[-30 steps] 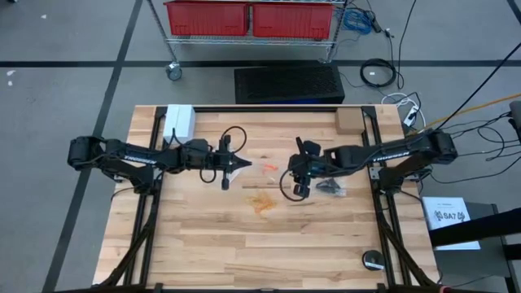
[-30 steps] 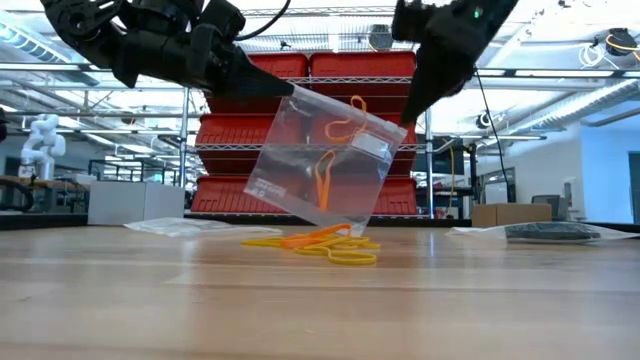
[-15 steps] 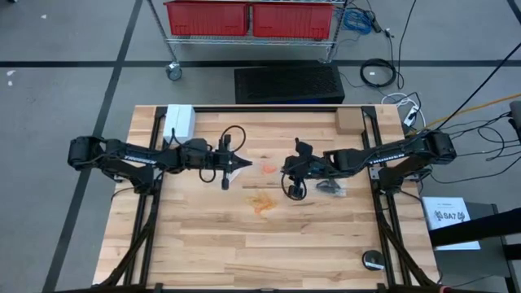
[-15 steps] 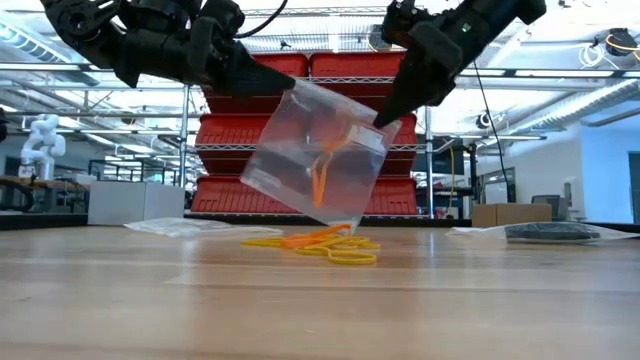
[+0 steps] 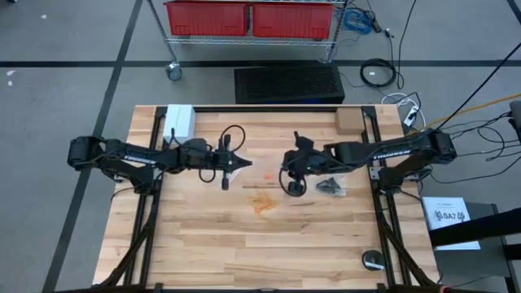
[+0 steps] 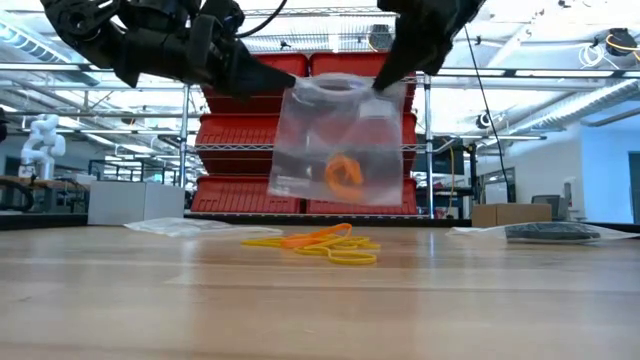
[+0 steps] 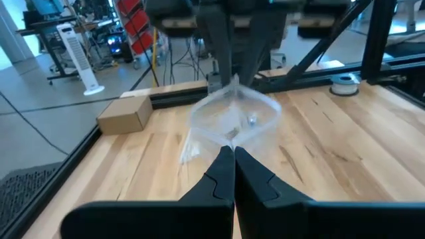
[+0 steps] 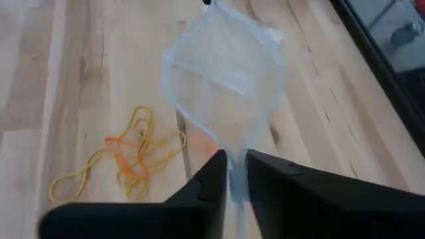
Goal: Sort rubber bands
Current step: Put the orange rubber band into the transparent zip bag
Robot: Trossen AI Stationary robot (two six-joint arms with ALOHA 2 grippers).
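I see orange bands (image 6: 343, 175) inside the bag (image 6: 340, 145), more bands (image 6: 318, 244) on the table (image 6: 150, 300) below. My left gripper (image 6: 262, 78) pinches a bag edge, holding it aloft, and my right gripper is opening at the opposite edge.

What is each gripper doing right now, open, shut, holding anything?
Left gripper: shut on one edge of the clear plastic bag's mouth.
Right gripper: slightly open and opening at the opposite edge of the bag, held above the table.
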